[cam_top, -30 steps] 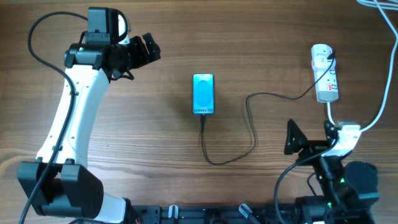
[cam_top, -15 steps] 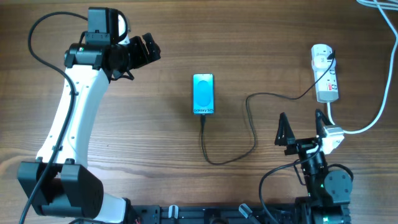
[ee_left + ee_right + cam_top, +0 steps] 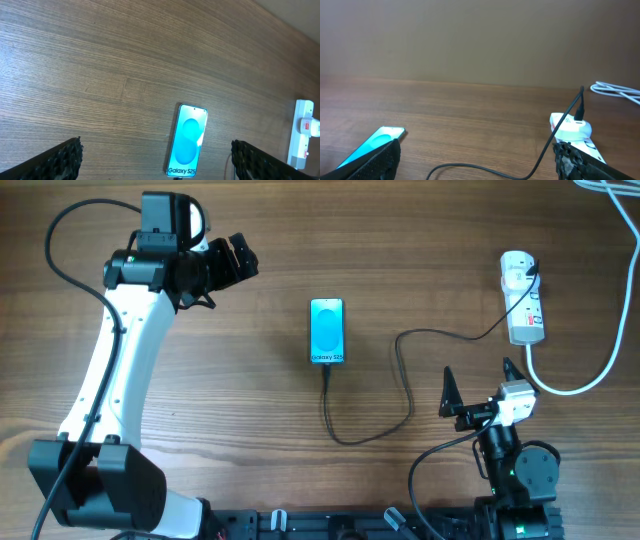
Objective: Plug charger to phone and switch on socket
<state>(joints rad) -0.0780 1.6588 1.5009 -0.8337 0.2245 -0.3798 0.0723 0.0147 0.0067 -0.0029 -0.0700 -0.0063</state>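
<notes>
- The phone [image 3: 327, 331] lies flat near the middle of the table [image 3: 260, 410], its turquoise screen facing up and its label strip reading "Galaxy S25" at the end nearer the robot.
- The charger [image 3: 405, 395] meets the phone's near edge. From there its thin black cable loops toward the robot, curves back up, and runs right to the socket [image 3: 524, 315].
- The socket lies at the table's right side, well apart from the phone. The charger's black plug stands in its far end. From these views I cannot tell whether the switch by the red markings is on.
- A white cable [image 3: 575, 388] leaves the socket's near end and sweeps off to the right edge.
- The left pincer [image 3: 243, 258] hangs over the table's far left, well apart from the phone. Its fingers [image 3: 60, 157] are spread wide and hold nothing.
- The right pincer [image 3: 478, 380] hangs well above the table near the robot's base, between the cable loop and the socket. Its fingers [image 3: 380, 162] are likewise apart and empty, touching neither the socket nor the charger.
</notes>
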